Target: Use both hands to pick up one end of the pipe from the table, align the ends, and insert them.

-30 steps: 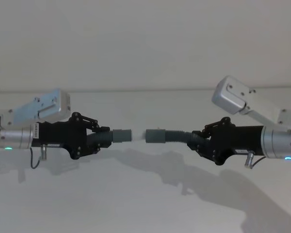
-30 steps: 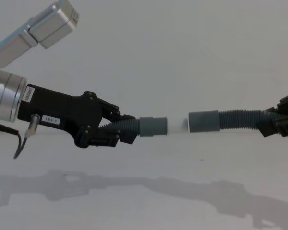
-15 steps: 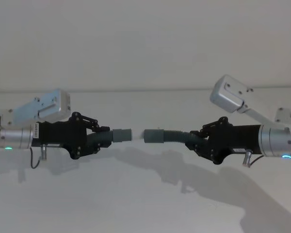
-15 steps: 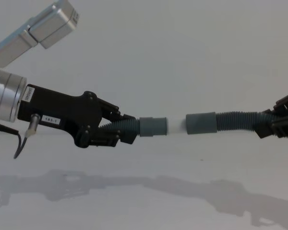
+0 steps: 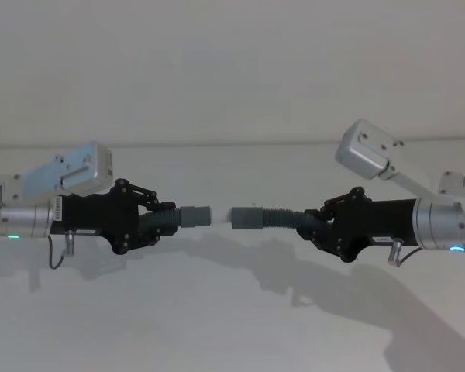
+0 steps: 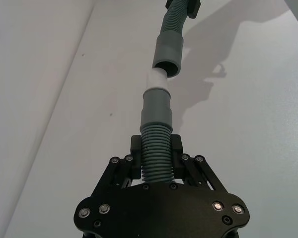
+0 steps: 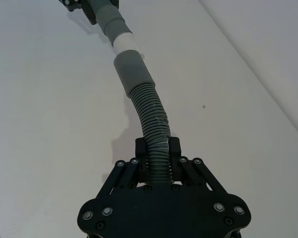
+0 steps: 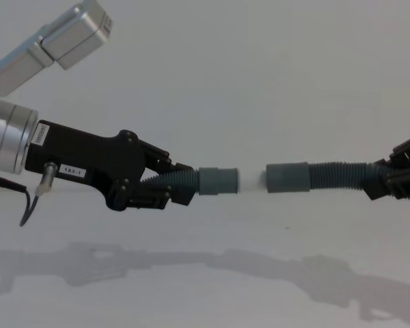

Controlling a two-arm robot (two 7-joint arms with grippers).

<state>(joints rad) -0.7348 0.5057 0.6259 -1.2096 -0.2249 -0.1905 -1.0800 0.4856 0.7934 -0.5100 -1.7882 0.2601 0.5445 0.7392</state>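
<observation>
Both pipe pieces hang in the air above the white table (image 5: 217,325), facing each other. My left gripper (image 5: 167,220) (image 8: 183,189) (image 6: 156,149) is shut on the left pipe piece's corrugated hose (image 6: 156,158). That piece's grey cuff (image 8: 219,181) ends in a whitish tip (image 8: 251,180) (image 6: 157,79). My right gripper (image 5: 308,225) (image 8: 385,182) (image 7: 158,149) is shut on the right pipe piece (image 8: 335,175) (image 7: 151,109). The right piece's open cuff (image 8: 287,178) (image 7: 131,69) sits right at the whitish tip, roughly in line. I cannot tell how deep the tip sits.
The table meets a pale wall (image 5: 232,70) at the back. Silver arm links rise behind each wrist, on the left (image 5: 70,172) and on the right (image 5: 368,151). A small dark speck (image 8: 285,228) lies on the table under the pipe ends.
My right gripper has shifted a little to the left, bringing its cuff up to the whitish tip. The left gripper has held still.
</observation>
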